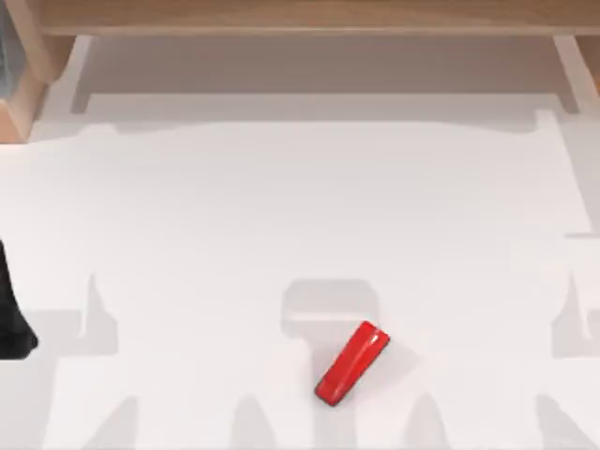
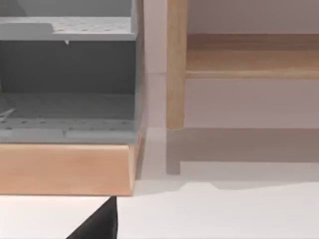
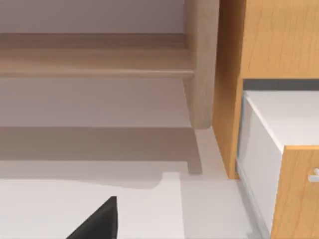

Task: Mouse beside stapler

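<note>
While the slim glossy red stapler point(image 1: 352, 364) lies slantwise near the white tabletop's point(image 1: 300, 206) front edge, a black arm part point(image 1: 11, 319) is cut off at the left edge; whether either gripper is open, I cannot tell.

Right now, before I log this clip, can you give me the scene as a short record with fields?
stapler: red stapler lying flat on the white table, near the front edge, a little right of centre, set at a diagonal
mouse: cannot be located in these pictures
left arm: dark part at the table's left edge, parked
backdrop: wooden shelf along the far side
task status: mouse not yet beside stapler
</note>
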Tool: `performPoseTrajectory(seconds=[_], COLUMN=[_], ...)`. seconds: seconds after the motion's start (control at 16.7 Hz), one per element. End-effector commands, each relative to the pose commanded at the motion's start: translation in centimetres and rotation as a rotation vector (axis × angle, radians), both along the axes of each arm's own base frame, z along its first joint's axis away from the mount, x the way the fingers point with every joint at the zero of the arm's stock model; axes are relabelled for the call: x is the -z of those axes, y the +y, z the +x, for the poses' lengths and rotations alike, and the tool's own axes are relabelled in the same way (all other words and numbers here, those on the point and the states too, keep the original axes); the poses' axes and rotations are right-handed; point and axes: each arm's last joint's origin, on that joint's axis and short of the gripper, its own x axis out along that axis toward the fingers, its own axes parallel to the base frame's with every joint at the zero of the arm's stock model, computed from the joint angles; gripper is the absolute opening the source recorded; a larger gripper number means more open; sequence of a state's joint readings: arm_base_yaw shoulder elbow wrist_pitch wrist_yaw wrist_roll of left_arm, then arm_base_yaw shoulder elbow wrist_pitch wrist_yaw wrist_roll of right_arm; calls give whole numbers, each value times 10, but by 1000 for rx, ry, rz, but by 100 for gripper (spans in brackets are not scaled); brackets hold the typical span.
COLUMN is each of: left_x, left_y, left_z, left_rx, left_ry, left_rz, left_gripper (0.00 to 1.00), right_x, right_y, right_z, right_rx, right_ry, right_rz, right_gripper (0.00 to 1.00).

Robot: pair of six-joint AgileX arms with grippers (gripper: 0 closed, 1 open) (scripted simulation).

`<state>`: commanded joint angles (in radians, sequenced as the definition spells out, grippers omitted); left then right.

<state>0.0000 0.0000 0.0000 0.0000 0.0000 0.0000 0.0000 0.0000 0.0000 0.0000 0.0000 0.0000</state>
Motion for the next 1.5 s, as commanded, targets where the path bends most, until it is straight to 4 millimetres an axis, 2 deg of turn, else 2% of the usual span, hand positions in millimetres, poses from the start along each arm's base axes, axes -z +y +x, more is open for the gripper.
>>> performPoseTrajectory(seconds=[0.18,0.36,0.54,0.72,0.84,0.96,1.14,1.32,1.5], left_x=[0,0,0,0,0,0,0,0,0], left_y=[0,0,0,0,0,0,0,0,0], left_z=[0,0,0,0,0,0,0,0,0], left_rx=[0,0,0,0,0,0,0,0,0], left_ry=[0,0,0,0,0,0,0,0,0], left_rz=[0,0,0,0,0,0,0,0,0], left_gripper=[100,100,100,100,100,100,100,100,100], right_x=[-2,-18,-53,-102,-135,-161,-179,-165,-127], right_y=[0,-3,-6,-12,-19,-30,-55,-88,-125], right_z=[0,1,8,33,63,104,180,255,313], right_rx=[3,21,41,50,50,46,30,3,-32], right_ry=[9,86,217,379,498,621,803,976,1138], right_rz=[-5,-41,-94,-149,-181,-206,-230,-237,-229], right_gripper=[100,100,100,100,100,100,100,100,100])
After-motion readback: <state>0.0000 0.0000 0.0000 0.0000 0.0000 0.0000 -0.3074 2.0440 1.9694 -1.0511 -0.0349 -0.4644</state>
